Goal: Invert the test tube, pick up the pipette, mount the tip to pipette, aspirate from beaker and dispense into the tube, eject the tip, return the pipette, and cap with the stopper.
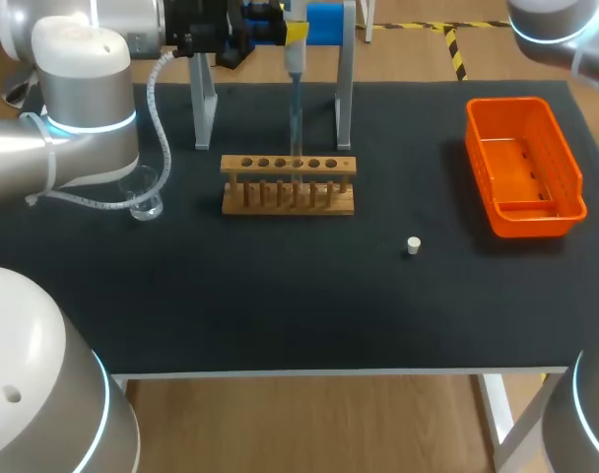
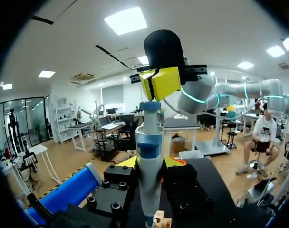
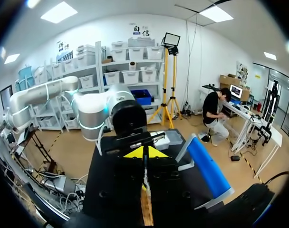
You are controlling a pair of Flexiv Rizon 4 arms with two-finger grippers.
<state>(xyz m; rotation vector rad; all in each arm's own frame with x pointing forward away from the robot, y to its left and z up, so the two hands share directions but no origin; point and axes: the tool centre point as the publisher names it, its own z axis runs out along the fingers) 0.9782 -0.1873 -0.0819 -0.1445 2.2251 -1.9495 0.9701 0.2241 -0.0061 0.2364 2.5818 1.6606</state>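
My left gripper (image 1: 293,33) is at the back of the table, shut on the white-and-blue pipette (image 1: 294,65), which it holds upright. The pipette's clear lower end points down at a middle hole of the wooden tube rack (image 1: 288,187); I cannot make out a tube there. In the left wrist view the pipette (image 2: 149,137) stands between my left gripper's (image 2: 149,164) own yellow tips. My right gripper (image 2: 158,83) sits shut on top of the plunger. From the right wrist view, that gripper (image 3: 145,153) looks out at a slant over the rack (image 3: 145,211). A glass beaker (image 1: 145,202) stands left of the rack. The white stopper (image 1: 413,245) lies right of it.
An orange basket (image 1: 523,166) sits at the right side of the table. The metal pipette stand (image 1: 344,99), with a blue bar on top, straddles the back behind the rack. My left arm's white cable (image 1: 162,138) hangs over the beaker.
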